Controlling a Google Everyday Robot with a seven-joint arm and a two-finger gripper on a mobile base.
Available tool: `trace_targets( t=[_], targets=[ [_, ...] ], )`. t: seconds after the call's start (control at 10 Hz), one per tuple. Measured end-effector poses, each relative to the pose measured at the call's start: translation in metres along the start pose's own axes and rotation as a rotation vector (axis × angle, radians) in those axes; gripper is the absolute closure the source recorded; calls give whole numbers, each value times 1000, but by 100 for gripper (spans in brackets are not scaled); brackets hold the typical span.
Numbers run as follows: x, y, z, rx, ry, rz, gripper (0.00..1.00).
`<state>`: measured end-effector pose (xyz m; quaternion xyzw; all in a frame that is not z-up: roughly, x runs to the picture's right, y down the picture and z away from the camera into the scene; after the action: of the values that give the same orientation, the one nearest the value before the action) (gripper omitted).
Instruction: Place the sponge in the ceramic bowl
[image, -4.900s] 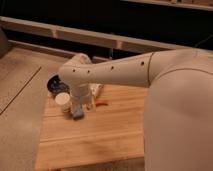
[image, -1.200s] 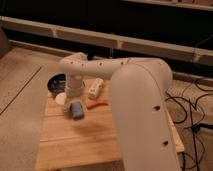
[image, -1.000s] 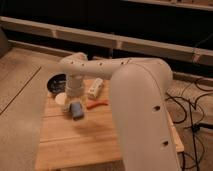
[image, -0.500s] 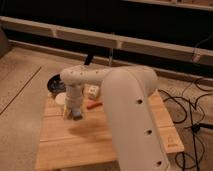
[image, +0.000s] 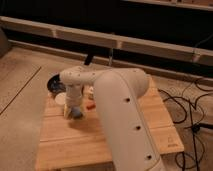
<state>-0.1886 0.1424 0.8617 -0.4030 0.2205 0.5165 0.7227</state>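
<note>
the white arm (image: 122, 115) is filling the near view, bending over the wooden table (image: 100, 145). the gripper (image: 73, 108) is hanging low over the table's left part, right at the sponge (image: 77, 113); whether it is clamping it, i cannot tell. the sponge is showing just beside the white cup (image: 61, 99), with the orange-red piece (image: 90, 105) near it. further back, the ceramic bowl (image: 54, 85) is lying at the far left corner, partly hidden by the arm.
</note>
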Motion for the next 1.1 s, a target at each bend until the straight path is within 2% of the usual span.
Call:
trace_targets(
  t=[0.1, 0.2, 0.4, 0.6, 0.8, 1.1],
  targets=[
    [-2, 3, 1, 7, -20, -32, 35],
    [0, 7, 4, 4, -20, -47, 35],
    [7, 9, 14, 8, 2, -67, 35],
    [13, 5, 20, 29, 28, -83, 35],
    [15, -7, 15, 89, 50, -94, 35],
    [14, -26, 3, 149, 46, -73, 35]
  ],
)
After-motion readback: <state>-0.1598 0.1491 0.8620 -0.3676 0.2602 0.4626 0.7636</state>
